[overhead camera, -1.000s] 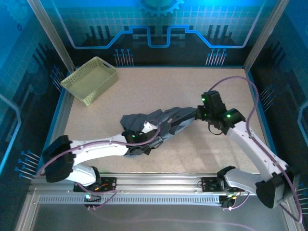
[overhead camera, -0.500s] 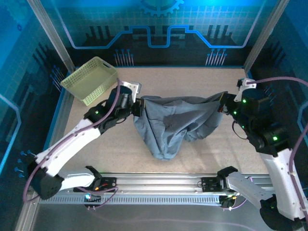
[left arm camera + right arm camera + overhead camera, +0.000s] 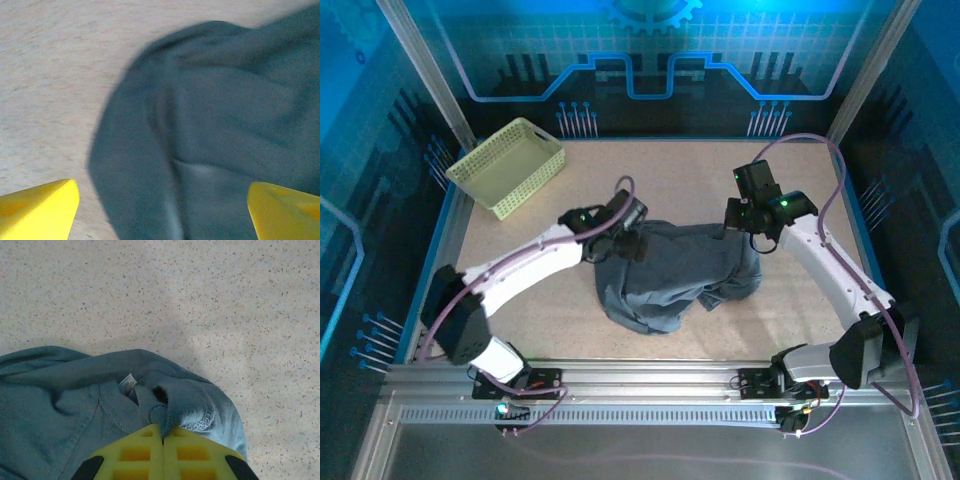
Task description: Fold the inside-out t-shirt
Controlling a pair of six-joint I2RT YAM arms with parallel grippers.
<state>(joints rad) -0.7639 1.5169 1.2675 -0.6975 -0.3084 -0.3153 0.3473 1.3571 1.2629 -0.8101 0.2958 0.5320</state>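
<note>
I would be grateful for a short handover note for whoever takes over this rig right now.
Left end effector: open above the left edge of the t-shirt, holding nothing.
Right end effector: shut on a pinch of fabric at the shirt's far right corner, close to the sewn-in label.
T-shirt: a wrinkled heap mid-table. The basket sits apart at the far left corner.
Done: no fold visible yet.
Left: probably regrip with the left end effector, spread the shirt flat, then fold.
</note>
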